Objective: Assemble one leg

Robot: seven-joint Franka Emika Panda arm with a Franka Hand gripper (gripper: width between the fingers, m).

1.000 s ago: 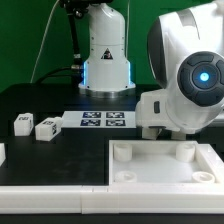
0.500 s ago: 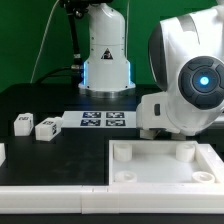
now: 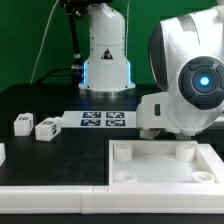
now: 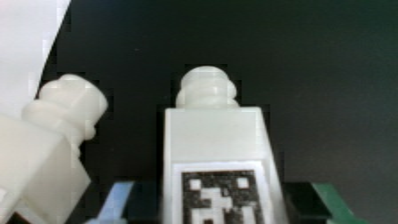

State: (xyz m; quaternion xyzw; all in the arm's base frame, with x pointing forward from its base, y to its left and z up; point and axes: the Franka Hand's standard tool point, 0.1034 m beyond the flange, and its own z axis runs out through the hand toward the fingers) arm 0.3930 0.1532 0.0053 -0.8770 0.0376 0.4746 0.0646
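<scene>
In the wrist view a white leg (image 4: 217,140) with a black-and-white tag lies on the black table, its rounded screw tip pointing away from the camera. My gripper (image 4: 217,206) straddles its tagged end. A finger (image 4: 121,198) shows on each side, and the jaws are closed on the leg. A second leg (image 4: 63,130) lies tilted right beside it. In the exterior view the arm's body hides the gripper and these legs. Two more legs (image 3: 23,123) (image 3: 47,127) lie on the table at the exterior view's left.
The large white tray-like piece (image 3: 150,168) with round corner sockets lies at the front. The marker board (image 3: 103,121) lies behind it, near the robot base (image 3: 105,60). A white part's edge (image 4: 27,40) shows in the wrist view beside the legs.
</scene>
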